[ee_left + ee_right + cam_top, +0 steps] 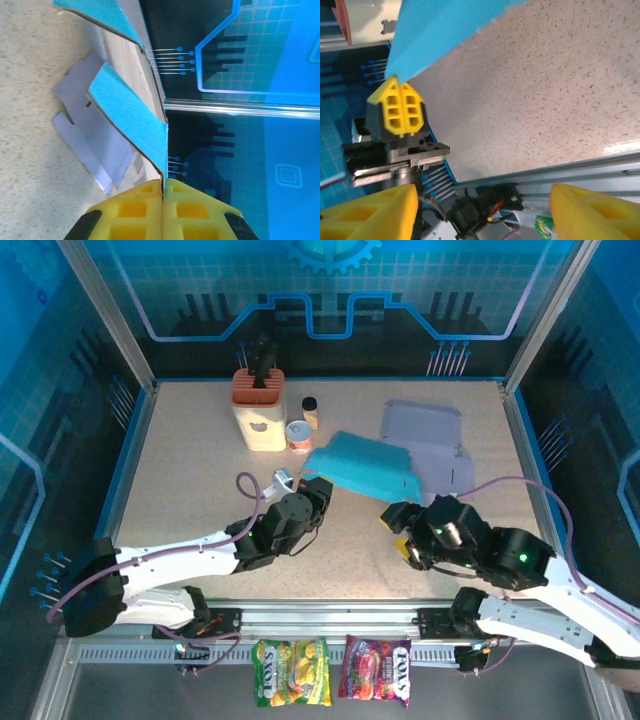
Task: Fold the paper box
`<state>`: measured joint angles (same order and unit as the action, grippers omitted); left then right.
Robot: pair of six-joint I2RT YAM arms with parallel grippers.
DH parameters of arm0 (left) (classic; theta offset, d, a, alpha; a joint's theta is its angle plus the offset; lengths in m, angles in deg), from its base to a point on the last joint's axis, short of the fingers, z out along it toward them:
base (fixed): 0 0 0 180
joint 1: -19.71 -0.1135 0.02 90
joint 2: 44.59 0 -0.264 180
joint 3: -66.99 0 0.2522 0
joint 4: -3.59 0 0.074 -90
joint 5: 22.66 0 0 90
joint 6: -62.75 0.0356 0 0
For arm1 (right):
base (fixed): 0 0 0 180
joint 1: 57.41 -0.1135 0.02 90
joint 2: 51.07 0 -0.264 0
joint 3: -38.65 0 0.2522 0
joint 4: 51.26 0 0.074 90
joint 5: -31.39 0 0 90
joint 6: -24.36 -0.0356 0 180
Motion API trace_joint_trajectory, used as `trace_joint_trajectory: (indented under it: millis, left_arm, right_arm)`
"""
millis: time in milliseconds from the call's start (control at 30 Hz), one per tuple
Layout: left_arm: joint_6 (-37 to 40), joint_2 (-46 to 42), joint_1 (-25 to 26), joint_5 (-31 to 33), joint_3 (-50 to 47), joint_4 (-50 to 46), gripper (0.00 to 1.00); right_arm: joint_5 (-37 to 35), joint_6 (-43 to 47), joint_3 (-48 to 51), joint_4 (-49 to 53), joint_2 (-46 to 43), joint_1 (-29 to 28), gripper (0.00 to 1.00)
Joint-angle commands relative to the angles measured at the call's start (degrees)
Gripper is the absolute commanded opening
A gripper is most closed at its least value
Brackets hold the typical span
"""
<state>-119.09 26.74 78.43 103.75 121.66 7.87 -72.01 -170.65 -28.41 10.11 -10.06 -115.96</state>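
Speckled beige tabletop (200,530) inside a blue-lit enclosure with an aluminium frame. At the far left of it stand a cream knife block with an orange top (260,410), a small tin (298,435) and a little brown bottle (310,412).

The flat teal cardboard box blank with grey inner panels (365,465) sits centre to right, towards the far side. Its long axis runs roughly left-right, with the grey panels at the right end flat on the table.

Left gripper (318,486) is clamped shut on the near-left edge of a teal flap. In its wrist view the yellow pads (162,187) meet on the cardboard edge, and the flap (130,115) stands lifted off the table.

Right gripper (398,532) has its jaws wide with nothing between them (480,215). It sits just near of the blank's middle, so the box lies on its far side. Its camera looks left, along the near edge of the blank, at the left gripper's pinch (400,107).

My read: early in the fold. The left arm anchors one end, and the right is the nearer arm to the right-hand panels – it would have to reach far and right to catch one. Risk: the blank pivoting about the single pinch point.
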Motion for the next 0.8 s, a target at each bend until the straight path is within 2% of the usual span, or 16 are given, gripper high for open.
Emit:
trace_joint_trajectory:
  millis: [0,133,233,400,633,767]
  left_arm:
    - [2.7,0.4,0.1,2.4,1.9,2.1,0.00]
    - [3.3,0.5,0.1,1.9,2.5,3.4,0.00]
    - [4.0,0.4,0.1,1.4,3.1,4.1,0.00]
    - [4.5,0.4,0.1,0.2,3.2,5.1,0.00]
    - [5.4,0.7,0.1,-0.8,3.8,5.6,0.00]
    - [6.2,1.1,0.1,-1.0,4.5,5.6,0.00]
  right_arm:
    - [-13.1,-13.0,-0.8,-6.4,5.0,-3.9,0.75]
    - [-18.6,-13.5,-3.2,-11.4,9.7,-3.0,0.75]
    - [-16.0,-11.4,-3.9,-14.0,12.4,1.7,0.72]
    - [-10.8,-8.2,-4.3,-18.9,16.9,7.9,0.61]
    - [-8.4,-5.3,-5.7,-20.6,19.2,11.8,0.46]
    - [-7.4,-3.6,-6.5,-20.4,19.7,14.0,0.29]
